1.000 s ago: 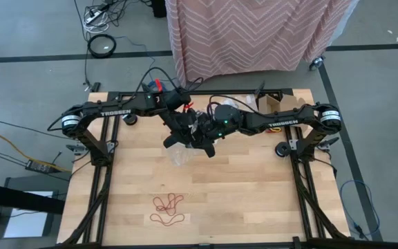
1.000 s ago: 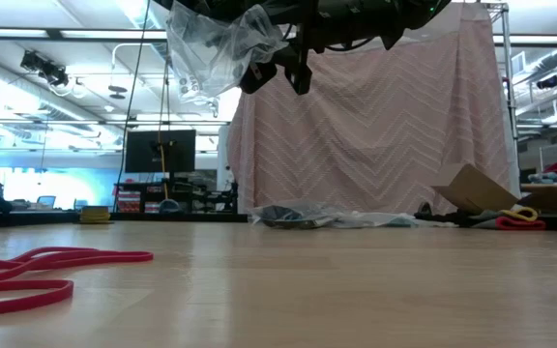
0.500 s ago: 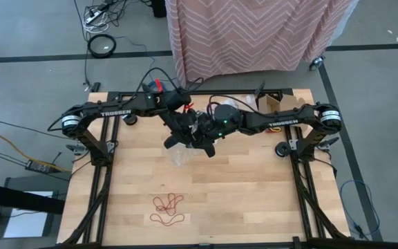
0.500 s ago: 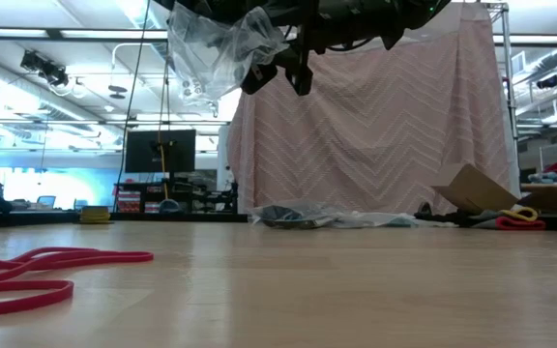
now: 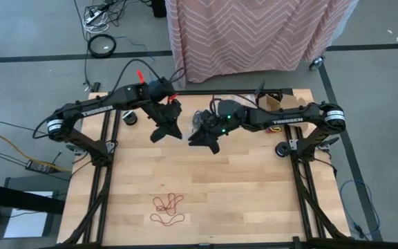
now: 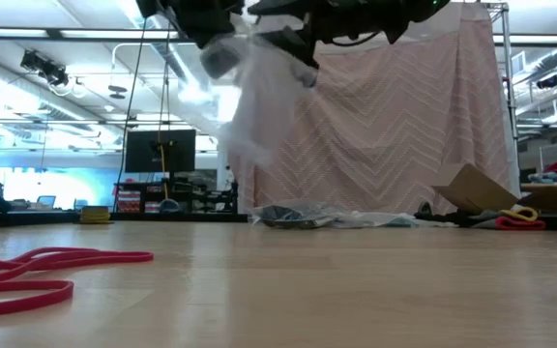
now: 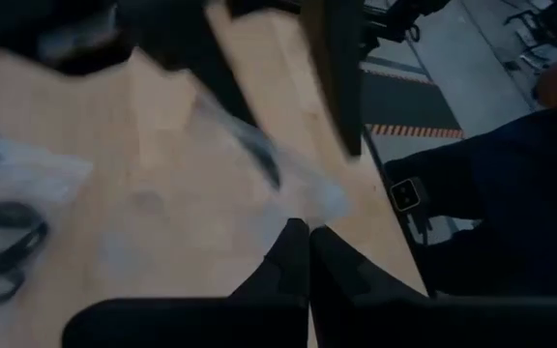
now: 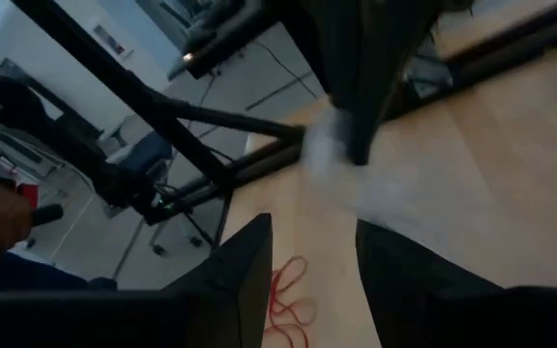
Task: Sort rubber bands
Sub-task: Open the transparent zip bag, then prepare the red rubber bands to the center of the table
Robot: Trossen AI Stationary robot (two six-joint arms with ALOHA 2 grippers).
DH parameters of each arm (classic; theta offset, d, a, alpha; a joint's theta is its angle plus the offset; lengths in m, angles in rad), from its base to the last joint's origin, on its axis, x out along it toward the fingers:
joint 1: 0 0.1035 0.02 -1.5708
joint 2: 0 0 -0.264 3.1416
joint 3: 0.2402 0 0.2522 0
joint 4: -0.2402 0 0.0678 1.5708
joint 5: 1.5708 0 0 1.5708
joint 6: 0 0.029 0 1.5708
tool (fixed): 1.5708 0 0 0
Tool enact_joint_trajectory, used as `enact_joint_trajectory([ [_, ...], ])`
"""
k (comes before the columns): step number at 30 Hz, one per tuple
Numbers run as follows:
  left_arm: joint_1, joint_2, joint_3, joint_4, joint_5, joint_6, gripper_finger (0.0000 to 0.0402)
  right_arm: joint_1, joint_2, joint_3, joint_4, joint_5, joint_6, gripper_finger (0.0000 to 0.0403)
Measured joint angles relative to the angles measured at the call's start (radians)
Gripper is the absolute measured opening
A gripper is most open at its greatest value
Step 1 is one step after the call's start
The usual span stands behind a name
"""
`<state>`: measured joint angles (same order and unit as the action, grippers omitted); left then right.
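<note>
A clear plastic bag (image 6: 259, 92) hangs blurred in the air over the far middle of the table, between my two grippers. My left gripper (image 5: 162, 131) is shut on it; the bag (image 7: 259, 159) runs away from its fingertips. My right gripper (image 5: 203, 137) stands open close by. The bag (image 8: 404, 198) passes by one of its fingers (image 8: 399, 261), and I cannot tell whether they touch. Red rubber bands (image 5: 168, 207) lie loose on the wood near the table's near edge, and they show between the right fingers (image 8: 288, 290). My left gripper pinches a corner of the clear bag (image 7: 315, 205) between the free ends of its two shut fingers. One layer or several, I cannot tell. The bag is lifted clear of the table and trails from the fingers toward my right gripper.
A second clear bag holding dark loops (image 6: 303, 215) lies at the table's far edge and shows in the left wrist view (image 7: 8, 227). A cardboard box (image 6: 472, 188) stands at the far right. A person's leg (image 7: 491, 184) is beside the table.
My left gripper has gone toward the table's left and far edges and somewhat up, still shut, in the last half second. The bag, which hung bunched below both grippers, has been dragged along and now streams out, blurred, between them.
</note>
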<state>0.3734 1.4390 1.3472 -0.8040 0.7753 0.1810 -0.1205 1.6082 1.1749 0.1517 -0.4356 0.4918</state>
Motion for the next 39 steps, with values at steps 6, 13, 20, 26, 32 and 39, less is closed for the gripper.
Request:
enact_joint_trajectory([
  [6,-0.001,-0.021,0.000,0.002,-0.024,-0.003,0.0000,-0.016,-0.026,0.030,0.022,-0.007,-0.022,0.0139],
  [13,-0.006,-0.025,0.000,0.004,-0.110,0.003,0.0000,-0.012,-0.035,0.033,0.002,-0.081,-0.013,0.0139],
  [20,0.005,-0.036,0.001,-0.059,-0.110,0.017,0.0000,0.016,-0.035,0.032,-0.054,-0.117,0.009,0.0130],
  [26,0.005,-0.082,0.000,-0.216,-0.113,0.055,0.0000,0.053,-0.035,0.031,-0.223,-0.031,-0.057,0.0124],
  [32,-0.001,-0.201,0.000,-0.251,-0.120,0.023,0.0000,0.136,0.004,0.025,-0.349,0.139,-0.257,0.0124],
  [39,-0.003,-0.336,0.001,-0.287,-0.190,-0.098,0.0000,0.189,0.129,0.020,-0.226,0.136,-0.328,0.0126],
])
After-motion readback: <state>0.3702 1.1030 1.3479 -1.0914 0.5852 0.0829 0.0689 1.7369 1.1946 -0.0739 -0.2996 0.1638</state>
